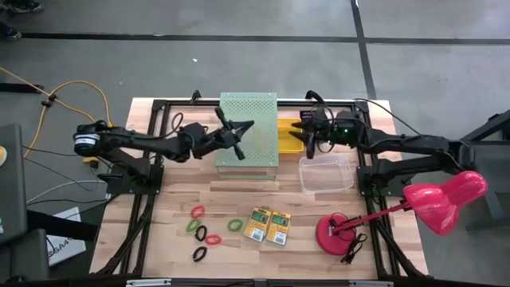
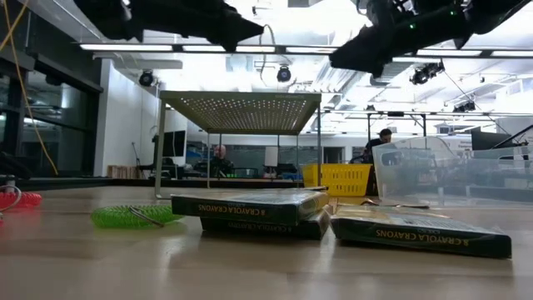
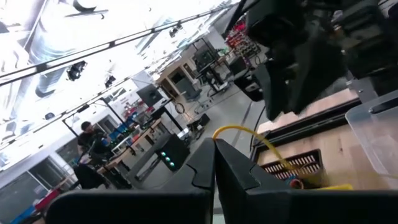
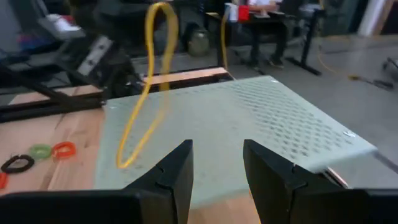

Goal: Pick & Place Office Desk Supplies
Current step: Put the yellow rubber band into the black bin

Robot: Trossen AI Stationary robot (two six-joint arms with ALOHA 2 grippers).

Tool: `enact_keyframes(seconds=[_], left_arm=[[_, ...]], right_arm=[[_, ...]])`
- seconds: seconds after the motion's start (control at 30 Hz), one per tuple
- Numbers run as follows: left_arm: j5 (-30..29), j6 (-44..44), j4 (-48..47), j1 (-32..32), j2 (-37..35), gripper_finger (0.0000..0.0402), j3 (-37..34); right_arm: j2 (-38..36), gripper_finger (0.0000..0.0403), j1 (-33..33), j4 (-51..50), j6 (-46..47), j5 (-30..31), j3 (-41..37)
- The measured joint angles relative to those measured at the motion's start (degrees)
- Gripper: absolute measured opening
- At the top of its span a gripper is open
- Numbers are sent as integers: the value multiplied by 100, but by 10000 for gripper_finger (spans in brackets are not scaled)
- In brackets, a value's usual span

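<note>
While both arms hang above the back of the table point(image 1: 239, 271), we see the left end effector point(image 1: 243, 127) closed and empty over the green perforated box point(image 1: 249, 112). The right end effector point(image 1: 307, 135) stands with its fingers point(image 4: 177, 171) apart, holding nothing, over the yellow bin point(image 1: 288, 137) just beside that box and just behind the clear tub point(image 1: 327, 174).

Well apart from both, the supplies lie near the front edge. Two stacked crayon boxes point(image 1: 268, 226) and a third sit side by side, touching. To their left we count the bands: a green one point(image 1: 235, 226) nearest the boxes, then red point(image 1: 198, 211), another green point(image 1: 192, 226), one more red point(image 1: 207, 236) and two black ones point(image 1: 199, 254). The pink lamp point(image 1: 339, 231) stands at the front right.
</note>
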Motion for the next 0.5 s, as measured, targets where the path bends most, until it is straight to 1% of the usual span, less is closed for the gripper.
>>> enact_keyframes(seconds=[0.17, 0.4, 0.5], left_arm=[[13, 4, -27, -35, 258, 0, 308], [9, -27, -49, -112, 560, 0, 540], [11, -17, -54, -137, 710, 0, 636]], right_arm=[[291, 129, 296, 639, -265, 69, 2], [706, 129, 443, 1388, -280, 63, 0], [914, 129, 490, 1735, -280, -27, 0]])
